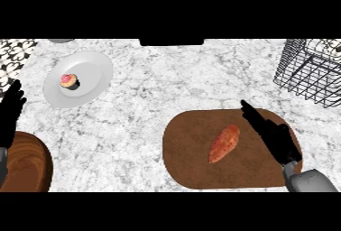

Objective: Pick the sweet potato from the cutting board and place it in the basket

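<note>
Head view only, so here's what it gives. Orange, tapered sweet potato (224,143) lies on its side near the middle of the dark brown rounded wooden cutting board (193,167), tilted so its narrow tip points down and to the left. Nothing is holding it. The black right hand (273,133) sits just beside it on the right, over the board's right part, fingers stretched out straight and apart from the potato as far as I can tell.

My guess on handling: stiff, fairly dense, dry-skinned and not fragile, but the rounded, tapered shape could roll or squirt out of a pinch at the ends. I'd wrap round the fat middle, across the long axis.

Room-wise, the black wire basket (310,74) stands at the upper right, well apart from the board, with bare grey-white marble counter (186,90) between them. The basket wall is the edge to lift over. The white round plate (90,79) carrying a small pink-frosted cupcake (70,81) is far left, out of the way. The black left hand (12,113) rests open at the left edge, above a brown wooden round thing (30,167) in the lower left.
</note>
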`<control>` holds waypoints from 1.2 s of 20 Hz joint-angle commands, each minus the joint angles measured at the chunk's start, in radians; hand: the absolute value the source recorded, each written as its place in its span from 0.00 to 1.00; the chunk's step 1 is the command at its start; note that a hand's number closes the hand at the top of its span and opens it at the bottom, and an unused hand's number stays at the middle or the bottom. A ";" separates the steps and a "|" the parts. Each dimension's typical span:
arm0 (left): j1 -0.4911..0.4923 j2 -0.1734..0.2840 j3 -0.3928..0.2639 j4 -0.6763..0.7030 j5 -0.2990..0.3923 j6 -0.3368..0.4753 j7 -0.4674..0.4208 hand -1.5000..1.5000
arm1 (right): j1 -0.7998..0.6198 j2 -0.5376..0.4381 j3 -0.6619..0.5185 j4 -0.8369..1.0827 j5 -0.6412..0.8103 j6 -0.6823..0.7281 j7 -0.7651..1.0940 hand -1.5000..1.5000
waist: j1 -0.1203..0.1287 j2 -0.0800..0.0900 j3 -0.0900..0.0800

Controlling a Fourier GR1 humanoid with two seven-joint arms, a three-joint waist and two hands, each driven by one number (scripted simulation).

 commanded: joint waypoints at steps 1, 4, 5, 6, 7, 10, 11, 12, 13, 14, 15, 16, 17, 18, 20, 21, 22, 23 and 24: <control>-0.063 0.010 0.016 -0.010 -0.004 -0.003 0.020 0.50 | 0.031 0.052 -0.036 0.006 0.060 -0.152 -0.012 1.00 | -0.013 0.012 -0.032; -0.014 -0.028 0.025 -0.057 0.022 0.010 -0.046 0.50 | 0.088 0.005 -0.226 -0.044 0.088 -0.418 0.037 1.00 | -0.083 -0.014 -0.038; -0.009 -0.033 0.026 -0.069 0.027 0.009 -0.054 0.50 | 0.121 -0.014 -0.288 -0.034 0.095 -0.486 0.037 1.00 | -0.117 -0.024 -0.040; -0.015 -0.052 0.023 -0.083 0.029 0.023 -0.058 0.50 | 0.126 -0.027 -0.337 -0.046 0.115 -0.555 0.040 1.00 | -0.146 -0.034 -0.042; -0.023 -0.098 -0.002 -0.075 0.053 -0.003 -0.059 0.50 | 0.042 0.059 -0.294 -0.198 0.116 -0.568 -0.080 1.00 | -0.100 -0.020 -0.038; -0.018 -0.129 -0.046 -0.120 0.036 -0.006 -0.080 0.50 | 0.055 0.154 -0.277 -0.165 0.299 -0.852 -0.052 0.00 | -0.053 -0.003 -0.039; -0.018 -0.123 -0.042 -0.136 0.034 -0.004 -0.083 0.50 | 0.048 0.174 -0.270 -0.145 0.359 -0.930 -0.031 0.00 | -0.030 0.000 -0.040; -0.010 -0.140 -0.058 -0.135 0.032 -0.005 -0.084 0.50 | 0.065 0.181 -0.279 -0.115 0.411 -0.997 -0.013 0.00 | -0.028 0.006 -0.040; -0.006 -0.118 -0.040 -0.141 0.045 -0.022 -0.085 0.50 | 0.075 0.171 -0.309 -0.095 0.447 -1.056 0.042 0.00 | -0.023 0.005 -0.042; -0.026 -0.138 -0.055 -0.129 0.037 -0.011 -0.081 0.50 | 0.067 0.192 -0.293 -0.069 0.492 -1.100 0.086 0.00 | -0.028 0.014 -0.045; -0.020 -0.146 -0.063 -0.120 0.025 0.001 -0.079 0.50 | 0.103 0.177 -0.296 -0.053 0.538 -1.125 0.124 0.00 | -0.039 0.014 -0.047; -0.023 -0.114 -0.035 -0.142 0.047 -0.025 -0.084 0.50 | 0.122 0.186 -0.316 -0.046 0.564 -1.165 0.167 0.00 | -0.029 0.008 -0.048; -0.015 -0.134 -0.056 -0.150 0.031 -0.014 -0.096 0.50 | 0.123 0.171 -0.328 -0.025 0.607 -1.173 0.211 0.00 | -0.023 0.011 -0.048; -0.010 -0.128 -0.049 -0.151 0.043 -0.024 -0.088 0.50 | 0.153 0.190 -0.327 -0.017 0.648 -1.193 0.239 0.00 | -0.022 0.010 -0.048; -0.009 -0.130 -0.051 -0.148 0.031 -0.009 -0.085 0.50 | 0.177 0.190 -0.318 -0.049 0.683 -1.121 0.334 0.00 | -0.027 0.007 -0.051; -0.024 -0.136 -0.058 -0.140 0.029 -0.016 -0.092 0.50 | 0.193 0.189 -0.301 -0.038 0.701 -1.063 0.379 0.00 | -0.033 0.013 -0.052; -0.009 -0.139 -0.055 -0.149 0.033 -0.012 -0.090 0.50 | 0.221 0.186 -0.289 -0.031 0.703 -1.009 0.417 0.00 | -0.024 0.011 -0.053; -0.020 -0.143 -0.062 -0.151 0.024 -0.005 -0.094 0.50 | 0.241 0.188 -0.255 -0.027 0.713 -0.953 0.450 0.00 | -0.024 0.014 -0.054; -0.007 -0.152 -0.067 -0.162 0.028 -0.004 -0.094 0.50 | 0.253 0.173 -0.243 -0.021 0.705 -0.894 0.489 0.00 | -0.011 0.013 -0.055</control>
